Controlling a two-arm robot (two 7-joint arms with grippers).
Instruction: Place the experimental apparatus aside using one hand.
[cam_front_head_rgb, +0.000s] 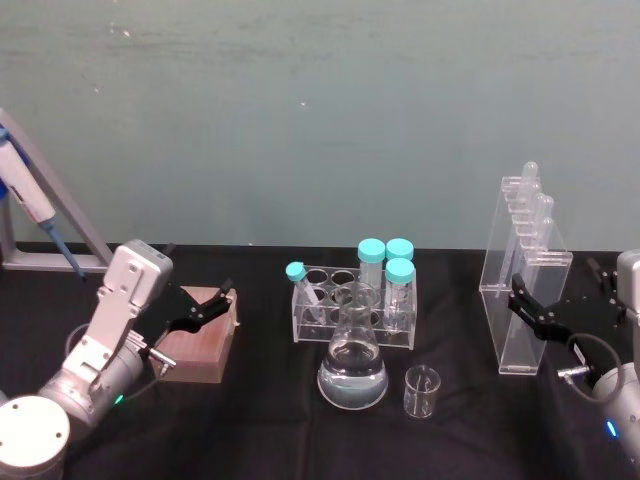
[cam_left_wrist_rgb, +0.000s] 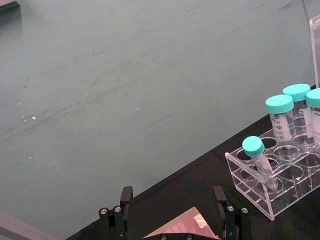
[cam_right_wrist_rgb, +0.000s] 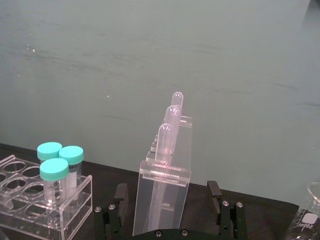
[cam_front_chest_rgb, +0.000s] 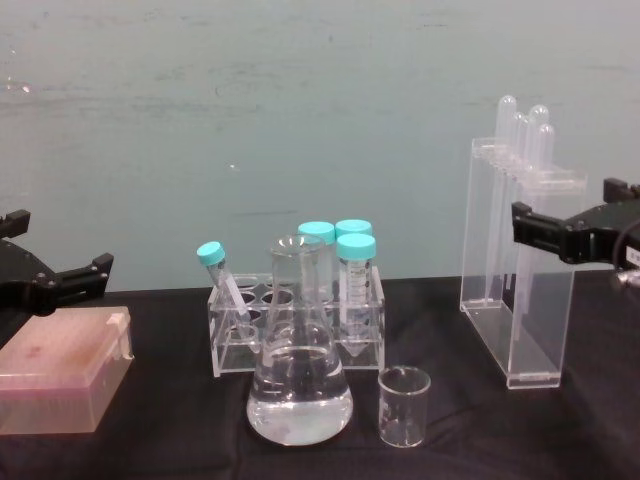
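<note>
Clear acrylic stand (cam_front_head_rgb: 500, 300) with long pipettes, upright at the right of the black table (cam_front_head_rgb: 250, 430). Right black two-fingered gripper (cam_right_wrist_rgb: 167, 192) spread short of it, not yet pinching. Left gripper (cam_left_wrist_rgb: 172, 197) spread, idle over a pinkish box (cam_front_chest_rgb: 55, 375). Could topple if squeezed too high: tall and narrow.

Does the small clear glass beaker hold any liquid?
No, the small clear glass beaker stands empty; the conical flask beside it holds liquid.
</note>
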